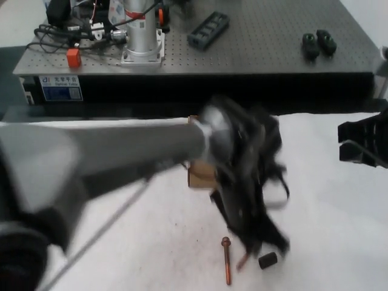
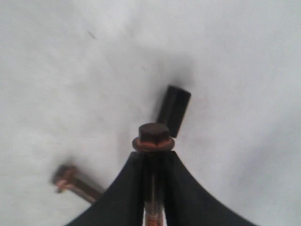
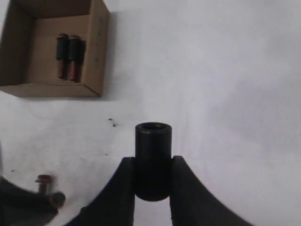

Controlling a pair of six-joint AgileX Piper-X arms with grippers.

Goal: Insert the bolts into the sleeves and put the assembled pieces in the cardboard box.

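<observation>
Insertion step, parts not yet mated.
My left fingers [image 2: 120, 197] pinch a bolt [image 2: 153, 140] over the near desk [image 2: 235, 47]; my right fingers [image 3: 188, 197] pinch a sleeve [image 3: 153, 160], at right. Next, likely: align shank with bore.

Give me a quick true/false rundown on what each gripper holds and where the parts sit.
1. The left gripper is shut on a bolt. True.
2. The right gripper is open and empty. False: it is shut on a black sleeve.
3. The cardboard box holds two assembled pieces. True.
4. No parts lie loose on the white surface. False: a loose bolt and a loose sleeve lie there.
</observation>
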